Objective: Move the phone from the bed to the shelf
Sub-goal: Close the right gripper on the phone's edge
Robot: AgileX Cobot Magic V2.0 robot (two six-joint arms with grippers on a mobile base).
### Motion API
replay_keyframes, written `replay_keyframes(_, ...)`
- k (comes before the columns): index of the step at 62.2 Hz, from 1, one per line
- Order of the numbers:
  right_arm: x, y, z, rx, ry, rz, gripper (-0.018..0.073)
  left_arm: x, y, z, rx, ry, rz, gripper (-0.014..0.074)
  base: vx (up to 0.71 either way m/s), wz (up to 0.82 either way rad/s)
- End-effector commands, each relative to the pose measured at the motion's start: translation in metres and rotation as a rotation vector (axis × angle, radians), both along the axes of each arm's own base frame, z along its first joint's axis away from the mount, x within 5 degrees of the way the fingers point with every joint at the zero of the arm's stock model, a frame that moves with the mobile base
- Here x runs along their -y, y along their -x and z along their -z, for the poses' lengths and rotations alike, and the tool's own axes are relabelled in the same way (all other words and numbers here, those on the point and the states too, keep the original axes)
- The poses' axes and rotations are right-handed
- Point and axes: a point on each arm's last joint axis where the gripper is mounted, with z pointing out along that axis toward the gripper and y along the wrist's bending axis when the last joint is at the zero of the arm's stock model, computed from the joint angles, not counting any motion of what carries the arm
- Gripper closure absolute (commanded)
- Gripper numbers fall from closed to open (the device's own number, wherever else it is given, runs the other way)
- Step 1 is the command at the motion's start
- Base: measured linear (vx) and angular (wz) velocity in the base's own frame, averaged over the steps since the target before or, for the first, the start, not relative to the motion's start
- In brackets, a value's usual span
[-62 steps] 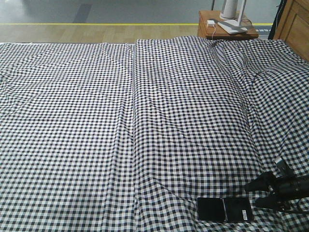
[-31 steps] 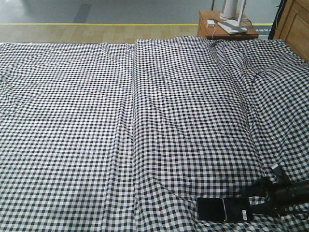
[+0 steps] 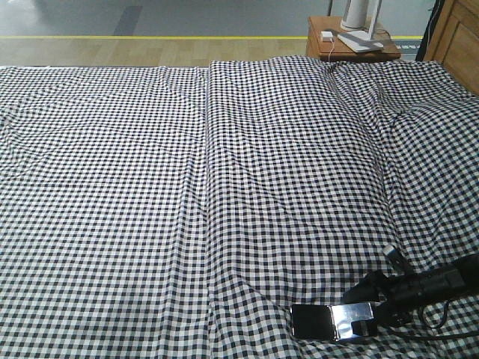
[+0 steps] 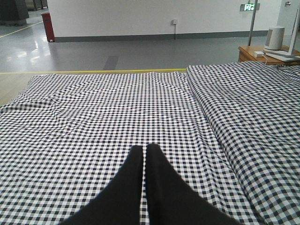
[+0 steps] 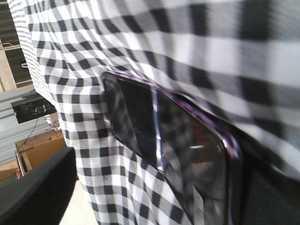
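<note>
The phone (image 3: 322, 321) is a glossy black slab lying on the black-and-white checked bed (image 3: 150, 187) near its front right edge. My right gripper (image 3: 372, 307) reaches in from the right and stands open around the phone's right end. In the right wrist view the phone (image 5: 136, 117) fills the gap, its pinkish edge against the right finger (image 5: 267, 192), while the left finger (image 5: 37, 192) stays apart from it. Pale wooden boards of the floor (image 5: 33, 150) show past the bed's edge. My left gripper (image 4: 144, 149) hovers shut over the bed (image 4: 93, 103), holding nothing.
A small brown side table (image 3: 348, 45) with a white fan base and charger stands behind the bed at the back right, also in the left wrist view (image 4: 262, 50). Wooden furniture (image 3: 458, 37) stands at the far right corner. Wood and grey floor lie beyond.
My right gripper has moved left onto the phone's right end. The phone has slid a little to the left and now catches a bright reflection. The left gripper shows no change.
</note>
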Motion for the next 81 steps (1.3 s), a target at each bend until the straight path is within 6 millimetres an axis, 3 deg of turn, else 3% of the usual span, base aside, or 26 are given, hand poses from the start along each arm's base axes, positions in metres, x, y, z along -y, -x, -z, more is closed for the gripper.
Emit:
replay_keyframes(1,-0.007,-0.014,-0.033,0.06,-0.122,-0.026,-0.0035,0.0,0.0,-0.004,0.071,0.005,-0.003,0.0595,0.0,0.0)
replay_keyframes(22,-0.012,-0.018,-0.034,0.092,-0.138,-0.014,0.0003,0.0,0.0,-0.004,0.071,0.005,-0.003,0.0595,0.0,0.0)
replay_keyframes(35,-0.011,-0.017,-0.033,0.085,-0.131,-0.029,0.009,0.0,0.0,-0.004,0.071,0.005,-0.003,0.0595,0.0,0.0)
replay_keyframes(48,-0.01,-0.01,-0.031,0.067,-0.099,-0.105,0.0273,0.0,0.0,-0.004,0.071,0.005,-0.003,0.0595,0.0,0.0)
replay_keyframes(62,-0.009,-0.009,-0.03,0.074,-0.093,-0.129,0.0575,0.0,0.0,-0.004,0.071,0.005,-0.003,0.0595,0.0,0.0)
replay_keyframes(81,-0.007,-0.013,-0.041,0.086,-0.083,-0.124,0.0568,0.0,0.0,-0.004,0.071,0.005,-0.003,0.0595,0.0,0.0)
